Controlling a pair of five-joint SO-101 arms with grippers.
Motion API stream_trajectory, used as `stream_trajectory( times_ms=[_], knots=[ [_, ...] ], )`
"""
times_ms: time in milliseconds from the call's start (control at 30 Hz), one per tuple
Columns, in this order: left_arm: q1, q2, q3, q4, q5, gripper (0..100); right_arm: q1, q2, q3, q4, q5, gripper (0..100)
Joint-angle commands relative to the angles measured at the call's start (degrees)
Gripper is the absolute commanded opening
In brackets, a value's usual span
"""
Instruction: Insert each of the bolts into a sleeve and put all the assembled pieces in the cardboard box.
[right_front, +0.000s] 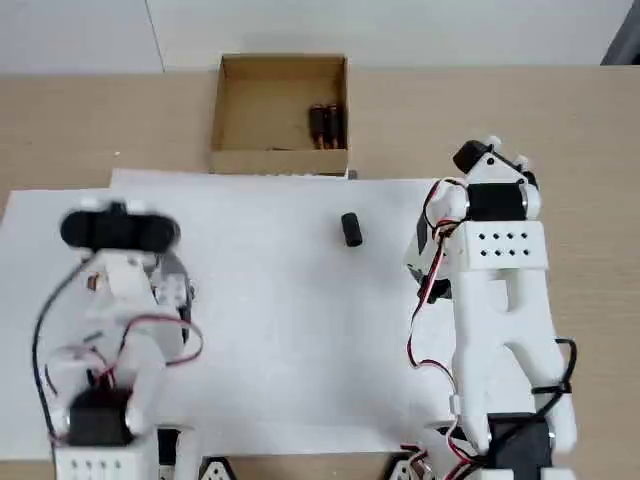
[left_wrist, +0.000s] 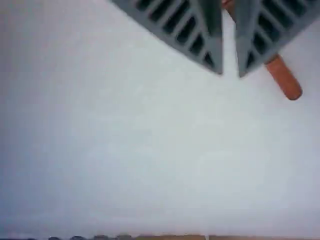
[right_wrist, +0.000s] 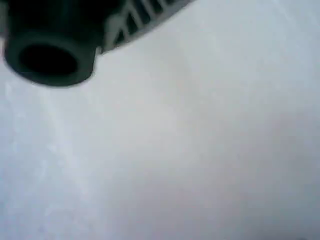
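In the left wrist view my left gripper (left_wrist: 229, 62) has its grey fingers (left_wrist: 200, 35) nearly shut and empty above an orange bolt (left_wrist: 283, 79), whose end sticks out past them on the white paper. My right gripper (right_wrist: 95, 35) is shut on a black sleeve (right_wrist: 48, 59) with its open bore facing the camera, above the paper. Another black sleeve (right_front: 351, 229) lies loose on the paper between the arms, nearer the right arm (right_front: 497, 250). The cardboard box (right_front: 228, 110) stands at the back with dark-and-orange assembled pieces (right_front: 325, 125) in its right corner.
A large white paper sheet (right_front: 290, 330) covers the tan table (right_front: 560, 120). The left arm (right_front: 115, 290) stands over the sheet's left side, with loose cables hanging from both arms. Open paper lies between the two arms.
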Motion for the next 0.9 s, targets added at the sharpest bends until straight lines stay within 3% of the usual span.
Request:
stream_trajectory(
  times_ms=[0,200,300,433,633,867],
  knots=[
    [-0.5,13.2,-11.8,-1.3,5.1,1,0.4,-2.3,-0.4,0.6,0.4,0.4],
    [-0.8,27.7,-28.5,5.8,16.0,1,0.4,-2.3,0.1,0.7,0.4,0.4],
    [-4.3,33.1,-32.4,6.6,21.5,1,0.4,-2.3,1.8,0.7,0.2,0.4],
    [-9.3,38.8,-32.9,7.0,27.3,1,0.4,-2.3,4.4,0.6,-2.3,0.4],
    [-14.6,45.5,-32.8,7.8,44.7,1,0.4,-2.3,6.7,0.6,-2.5,0.4],
    [-16.2,53.7,-32.8,7.8,51.4,1,0.4,-2.3,6.8,0.5,-2.5,0.4]
  ],
)
